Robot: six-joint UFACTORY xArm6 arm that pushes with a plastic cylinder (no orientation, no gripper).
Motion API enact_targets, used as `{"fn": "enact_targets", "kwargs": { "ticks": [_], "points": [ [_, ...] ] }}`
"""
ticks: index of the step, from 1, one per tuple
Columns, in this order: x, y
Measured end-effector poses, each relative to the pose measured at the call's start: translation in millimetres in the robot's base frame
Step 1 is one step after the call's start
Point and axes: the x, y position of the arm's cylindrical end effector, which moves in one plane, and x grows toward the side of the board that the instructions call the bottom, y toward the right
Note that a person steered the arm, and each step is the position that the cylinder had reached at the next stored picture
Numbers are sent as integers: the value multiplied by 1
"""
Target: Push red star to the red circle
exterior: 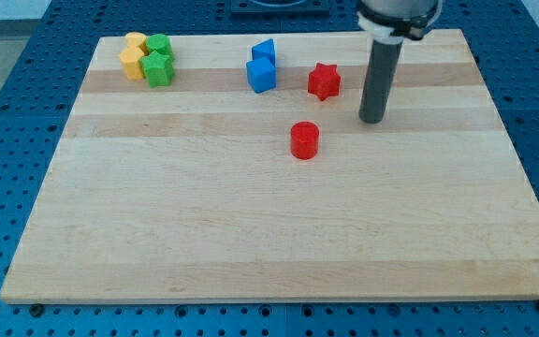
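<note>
Just one camera, set high at the near edge of the worktop (251, 234), looking down and across toward the far side. Close enough that the wooden board nearly fills the view, blue pegboard (7, 112) around the edges.

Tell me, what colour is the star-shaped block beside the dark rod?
Red; the red star shows clearly in the camera view.

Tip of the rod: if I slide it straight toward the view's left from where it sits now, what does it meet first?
Probably nothing soon. My tip sits right of the gap between the red star-shaped block, nearer the view's top, and the red cylindrical block, nearer the bottom. It may clip the cylinder's upper edge; depth is unclear.
</note>
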Motion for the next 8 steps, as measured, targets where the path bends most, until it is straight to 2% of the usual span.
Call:
{"fn": "enact_targets", "kwargs": {
  "ticks": [2, 3, 4, 5, 8],
  "points": [
    [-83, 3],
    [-115, -32],
    [-117, -62],
    [-103, -63],
    [-25, -63]
  ]
}}
